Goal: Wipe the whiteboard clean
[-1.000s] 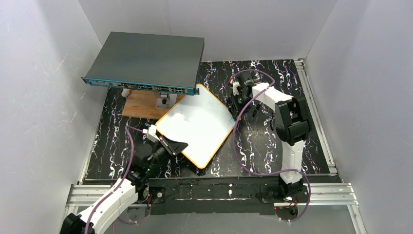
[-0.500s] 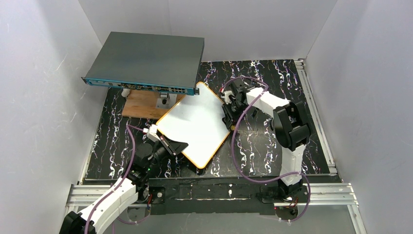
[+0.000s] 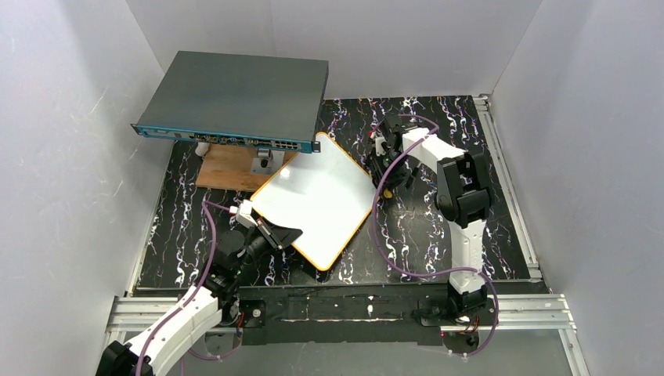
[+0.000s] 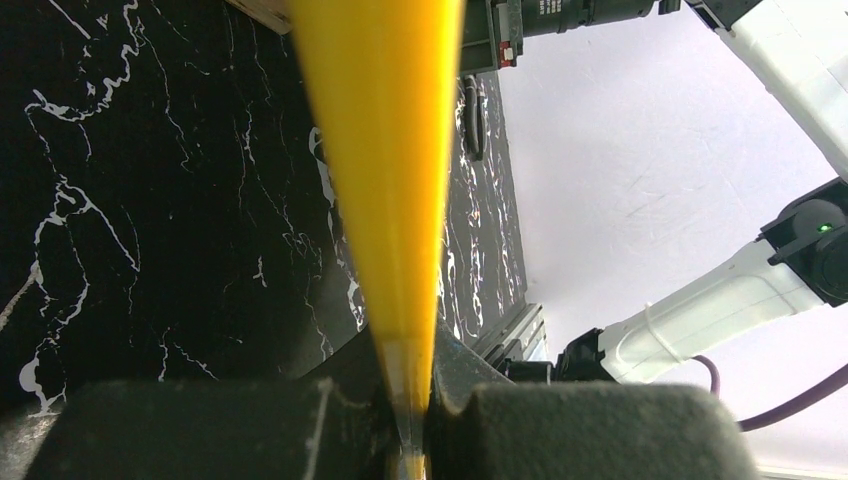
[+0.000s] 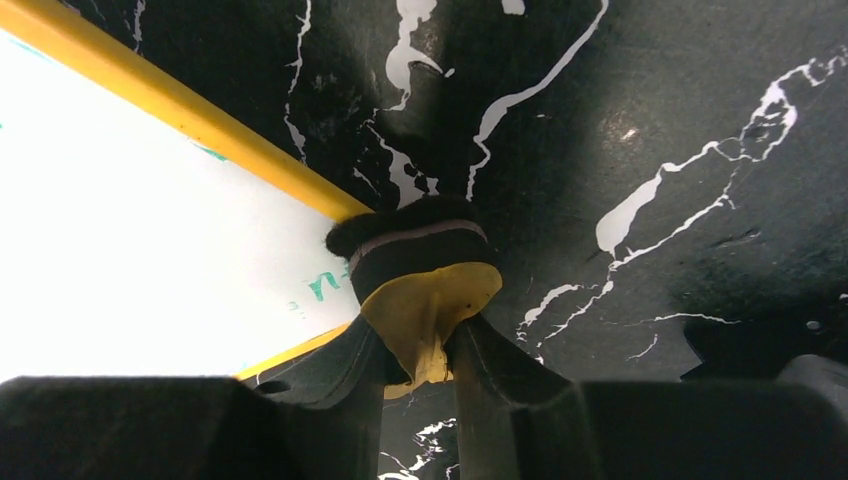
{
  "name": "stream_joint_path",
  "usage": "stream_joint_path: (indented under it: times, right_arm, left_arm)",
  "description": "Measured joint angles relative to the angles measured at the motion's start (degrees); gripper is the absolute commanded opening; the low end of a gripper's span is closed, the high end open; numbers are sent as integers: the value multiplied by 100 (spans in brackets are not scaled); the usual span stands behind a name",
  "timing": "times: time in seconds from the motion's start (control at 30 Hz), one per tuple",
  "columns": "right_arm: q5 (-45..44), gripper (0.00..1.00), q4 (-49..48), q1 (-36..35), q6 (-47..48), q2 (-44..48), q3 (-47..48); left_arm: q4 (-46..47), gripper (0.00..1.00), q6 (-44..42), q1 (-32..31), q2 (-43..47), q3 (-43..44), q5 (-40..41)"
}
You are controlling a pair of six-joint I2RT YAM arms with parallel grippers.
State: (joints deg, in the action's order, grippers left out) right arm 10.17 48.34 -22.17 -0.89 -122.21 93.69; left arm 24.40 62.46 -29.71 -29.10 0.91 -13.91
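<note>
Where the left gripper [image 3: 272,232] sits at the lower left of the top view, it is clamped shut on the near edge of the whiteboard [image 3: 315,197], which lies cornerwise at mid-frame on the table [image 3: 438,227]. At the board's right edge, the right gripper [image 5: 420,365] pinches a yellow-handled eraser [image 5: 412,262], whose black pad is on the frame beside faint green marks. At upper left, a grey box [image 3: 235,94] sits over a wooden board [image 3: 227,168].

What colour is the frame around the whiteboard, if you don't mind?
Yellow-orange; the frame of the whiteboard shows best in the left wrist view.
</note>
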Motion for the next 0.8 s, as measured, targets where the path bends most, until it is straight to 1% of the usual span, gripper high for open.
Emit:
stream_joint_path:
  times: [0.23,0.33,0.53,0.6,0.73,0.8]
  right_arm:
    - [487,1,101,-66,284,85,-203]
    - [675,1,264,-249,422,131,-258]
    - [739,1,553,-623,695,219,-297]
    - [833,1,560,-769,758,352,-444]
    - [1434,1,525,-1102,789,756,-861]
    - [1746,1,457,-1121,748,927,-920]
  left_arm:
    - [7,0,-2,0,-7,0,0]
    - [50,0,-31,2,-66,0,-7]
    - [83,0,-52,11,-96,0,-20]
    - [68,0,-66,11,-52,0,-17]
    - [-35,0,-81,11,63,0,-59]
    - [-136,0,-48,-2,111,0,-278]
